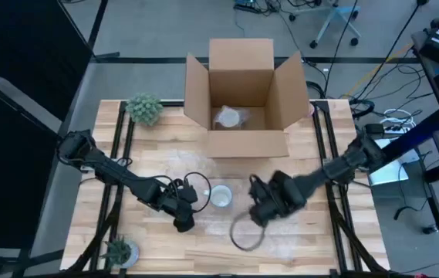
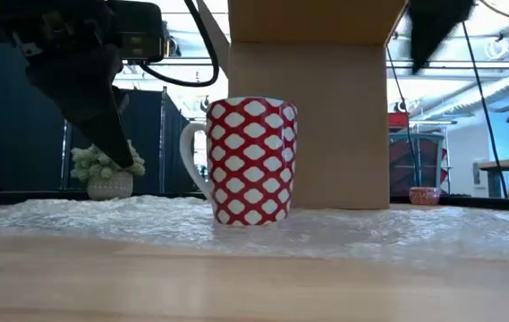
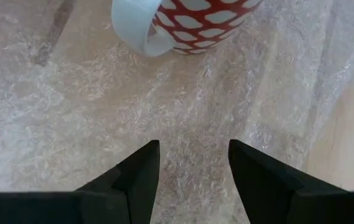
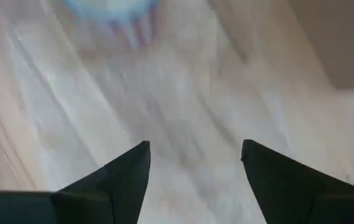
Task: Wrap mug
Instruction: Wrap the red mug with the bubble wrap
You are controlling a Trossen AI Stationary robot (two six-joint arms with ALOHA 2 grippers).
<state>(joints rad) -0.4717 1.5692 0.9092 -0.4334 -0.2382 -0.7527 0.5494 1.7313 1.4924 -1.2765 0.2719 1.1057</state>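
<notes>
A red mug with a white pattern [image 2: 250,161] stands upright on a clear sheet of bubble wrap [image 3: 89,112] spread flat on the wooden table, seen from above as the mug [image 1: 221,195]. Its white handle [image 3: 140,31] points toward my left gripper [image 3: 194,155], which is open and low over the wrap, to the mug's near left [image 1: 184,220]. My right gripper [image 4: 195,155] is open too, above the wrap at the mug's near right [image 1: 259,212]. Nothing is between either pair of fingers.
An open cardboard box [image 1: 238,143] stands at the table's far middle with a pale wrapped thing [image 1: 229,117] inside. One small potted plant [image 1: 143,108] is at the far left, another [image 1: 119,251] at the near left. A dark cable loops from my right gripper.
</notes>
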